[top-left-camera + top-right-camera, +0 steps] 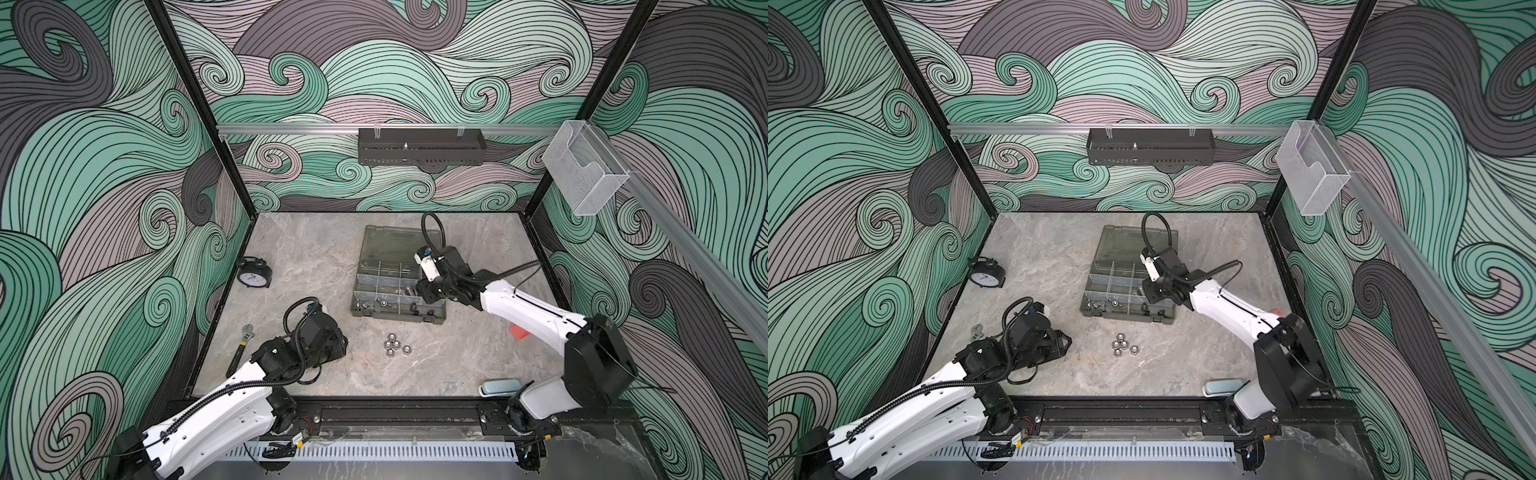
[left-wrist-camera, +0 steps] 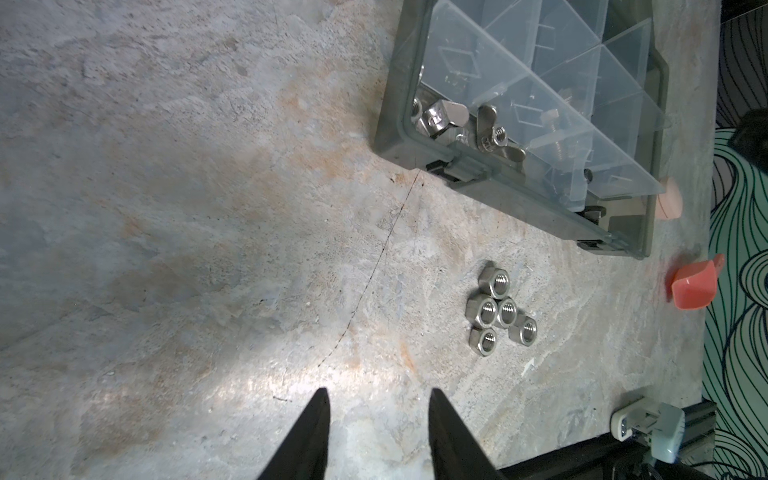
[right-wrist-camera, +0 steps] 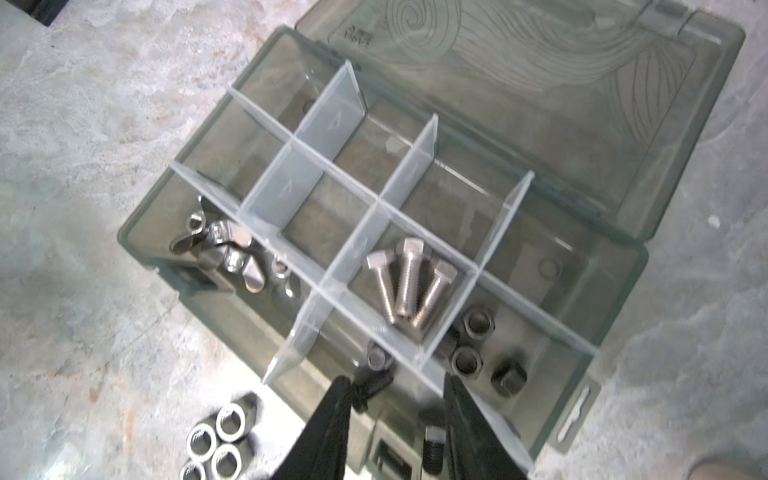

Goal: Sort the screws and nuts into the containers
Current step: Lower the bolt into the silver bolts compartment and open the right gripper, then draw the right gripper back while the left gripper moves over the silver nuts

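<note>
The smoky grey-green organizer case (image 1: 360, 311) (image 1: 1087, 308) lies open mid-table, its lid (image 3: 540, 104) flat behind. One of its containers holds three silver screws (image 3: 409, 282); a neighbour holds black nuts (image 3: 478, 324). My right gripper (image 3: 397, 378) (image 1: 419, 291) hangs open over the case's front row. A black screw (image 3: 370, 388) lies below one fingertip and another black screw (image 3: 434, 451) sits below, between the jaws. Several silver nuts (image 1: 395, 344) (image 2: 500, 311) cluster on the table in front of the case. My left gripper (image 2: 378, 390) (image 1: 343, 343) is open and empty, left of them.
Wing nuts (image 3: 220, 249) fill a corner compartment. An alarm clock (image 1: 254, 273) and a wrench (image 1: 241, 349) lie at the left. A red scoop (image 1: 518, 332) sits under the right arm and a pale blue object (image 1: 500, 386) at the front edge. A black tray (image 1: 419, 146) and a clear box (image 1: 582, 170) hang on the walls.
</note>
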Motion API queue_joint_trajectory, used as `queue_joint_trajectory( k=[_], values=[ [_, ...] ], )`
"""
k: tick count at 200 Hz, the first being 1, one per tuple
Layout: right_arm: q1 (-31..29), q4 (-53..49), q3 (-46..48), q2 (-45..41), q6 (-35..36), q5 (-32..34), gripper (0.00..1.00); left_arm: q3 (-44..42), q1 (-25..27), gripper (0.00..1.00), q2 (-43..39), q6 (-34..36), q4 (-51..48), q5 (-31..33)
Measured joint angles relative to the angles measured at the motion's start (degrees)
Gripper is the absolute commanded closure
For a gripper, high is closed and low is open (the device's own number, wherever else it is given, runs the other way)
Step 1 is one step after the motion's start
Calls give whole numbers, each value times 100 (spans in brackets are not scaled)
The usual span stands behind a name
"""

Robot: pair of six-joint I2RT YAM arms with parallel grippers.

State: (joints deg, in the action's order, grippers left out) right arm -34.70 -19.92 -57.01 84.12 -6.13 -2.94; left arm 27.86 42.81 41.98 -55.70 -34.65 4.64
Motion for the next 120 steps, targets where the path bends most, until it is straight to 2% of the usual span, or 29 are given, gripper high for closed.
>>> queue_joint_trajectory(
  k=[22, 57, 78, 120],
  values=[
    [2, -94, 511, -769, -210, -7, 58, 31, 2, 58, 181, 31, 4, -55],
    [2, -247, 1043, -2531, -474, 52, 57, 361, 240, 58, 741, 153, 48, -90],
    [2, -522, 1469, -3423, -638, 122, 57, 728, 522, 58, 1325, 264, 205, -92],
    [2, -1351, 2358, -4627, -1292, 181, 57, 1182, 955, 58, 2500, 422, 538, -136]
  ],
)
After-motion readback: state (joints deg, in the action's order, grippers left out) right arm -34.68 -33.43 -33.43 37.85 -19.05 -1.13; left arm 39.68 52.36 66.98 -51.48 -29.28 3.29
